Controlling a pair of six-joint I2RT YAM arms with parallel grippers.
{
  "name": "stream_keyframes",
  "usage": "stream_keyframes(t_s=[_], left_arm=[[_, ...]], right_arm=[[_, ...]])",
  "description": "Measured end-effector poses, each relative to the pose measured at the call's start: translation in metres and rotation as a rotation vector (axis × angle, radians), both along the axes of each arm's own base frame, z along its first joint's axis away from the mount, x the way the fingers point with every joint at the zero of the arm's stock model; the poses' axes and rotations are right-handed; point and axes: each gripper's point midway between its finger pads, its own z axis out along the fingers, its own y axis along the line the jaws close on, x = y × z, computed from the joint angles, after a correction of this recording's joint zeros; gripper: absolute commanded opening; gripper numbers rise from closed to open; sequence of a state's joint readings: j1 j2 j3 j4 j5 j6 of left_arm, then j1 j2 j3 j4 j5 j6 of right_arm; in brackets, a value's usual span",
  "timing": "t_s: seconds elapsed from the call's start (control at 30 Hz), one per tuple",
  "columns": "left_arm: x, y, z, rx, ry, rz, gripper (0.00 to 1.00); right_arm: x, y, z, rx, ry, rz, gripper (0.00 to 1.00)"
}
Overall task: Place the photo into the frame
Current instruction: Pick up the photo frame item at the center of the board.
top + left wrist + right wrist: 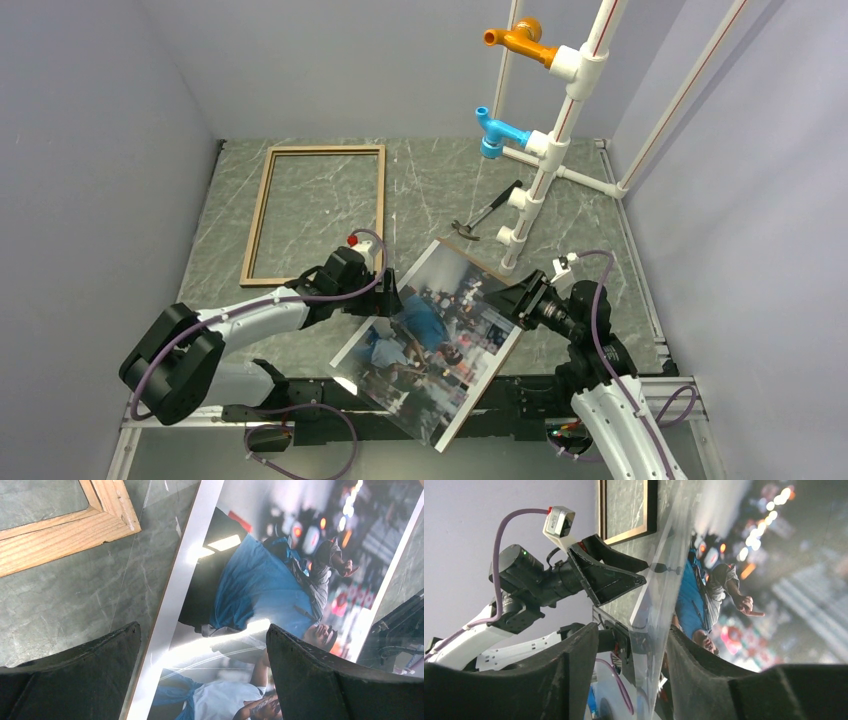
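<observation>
- The photo (435, 335) is seen picture side up in the near middle of the bench (430, 190), between the two claws and turned askew to the bench edges.
- Its near corner is carried out past the bench's near edge, above the arm bases.
- The frame (326, 150) is laid flat at the far left of the bench, brown wood upward, with bare bench shown inside its rails. Its near right corner is close to the photo.
- The left claw (388, 290) is released, with its jaws spread wide. In the left wrist view one finger (90, 665) is placed over bare bench and the other over the print (260, 595), so the photo's white left border is straddled. A corner of the frame (60, 535) is seen just beyond.
- The right claw (512, 300) is set at the photo's right edge. In the right wrist view that edge (654, 630) is seen between the fingers (564, 680), with a clear gap to one of them, so the jaws are parted and not clamped. Whether the other finger touches the print cannot be told.
- A hammer (487, 213) is laid on the bench beyond the photo, beside the foot of a white pipe rack (560, 110).
</observation>
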State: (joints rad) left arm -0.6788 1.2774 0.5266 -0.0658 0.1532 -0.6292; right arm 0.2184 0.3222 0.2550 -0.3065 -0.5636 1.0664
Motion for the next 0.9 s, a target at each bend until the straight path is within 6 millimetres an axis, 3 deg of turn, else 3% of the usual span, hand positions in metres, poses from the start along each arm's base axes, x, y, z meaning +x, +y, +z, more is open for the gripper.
stream_keyframes(t_s=[0.17, 0.23, 0.4, 0.6, 0.9], left_arm=[[0.000, -0.001, 0.001, -0.007, -0.001, -0.003, 0.99], [0.000, -0.002, 0.002, -0.011, -0.003, -0.005, 0.99], [-0.006, -0.003, 0.013, -0.039, -0.006, -0.026, 0.99], [-0.009, -0.002, 0.058, -0.116, -0.114, -0.041, 0.99], [-0.001, 0.016, 0.139, -0.170, -0.331, 0.019, 0.99]], right_arm=[[0.002, 0.000, -0.002, -0.009, 0.002, -0.002, 0.19], [0.002, -0.001, -0.005, -0.017, 0.011, -0.003, 0.17], [0.001, -0.002, -0.014, -0.042, 0.047, -0.003, 0.01], [-0.006, -0.007, -0.013, -0.097, 0.082, 0.002, 0.00], [-0.017, -0.012, 0.026, -0.174, -0.017, 0.052, 0.00]])
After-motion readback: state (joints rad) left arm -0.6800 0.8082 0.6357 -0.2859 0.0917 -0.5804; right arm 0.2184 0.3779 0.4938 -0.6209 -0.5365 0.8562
